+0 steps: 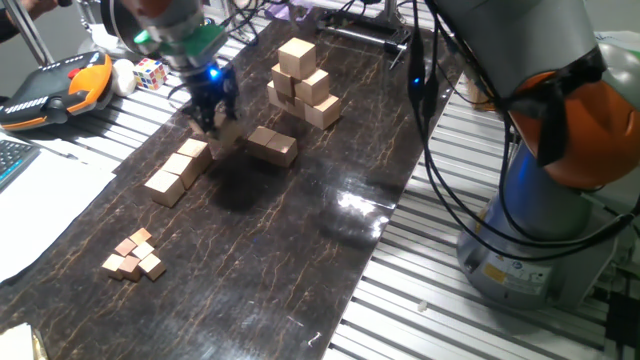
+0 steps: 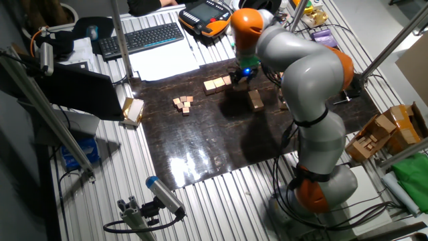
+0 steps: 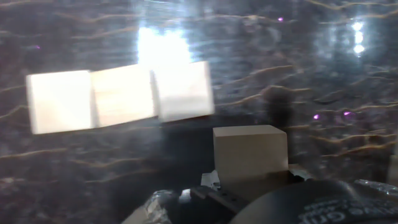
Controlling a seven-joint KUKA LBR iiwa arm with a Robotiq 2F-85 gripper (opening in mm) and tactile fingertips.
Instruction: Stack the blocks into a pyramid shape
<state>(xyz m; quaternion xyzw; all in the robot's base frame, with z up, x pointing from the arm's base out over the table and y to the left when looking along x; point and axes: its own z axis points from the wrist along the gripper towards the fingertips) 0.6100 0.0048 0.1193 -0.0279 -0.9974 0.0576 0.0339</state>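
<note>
1. Three blocks [image 1: 178, 170] are lying in a touching row on the dark mat [image 1: 280, 250], forming the base.
2. The gripper [image 1: 212, 118] is hovering just beside the row's end, its fingers closed around a fourth block [image 3: 250, 152].
3. The next move, I judge, is lowering this block onto the seam between two base cubes.

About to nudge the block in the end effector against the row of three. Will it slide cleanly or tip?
The block looks like a plain flat-faced wooden cube, so it probably stays rigid and won't roll. The dark mat looks glossy, so it likely slides rather than tips. The row of three sits loose and may shift.
</note>
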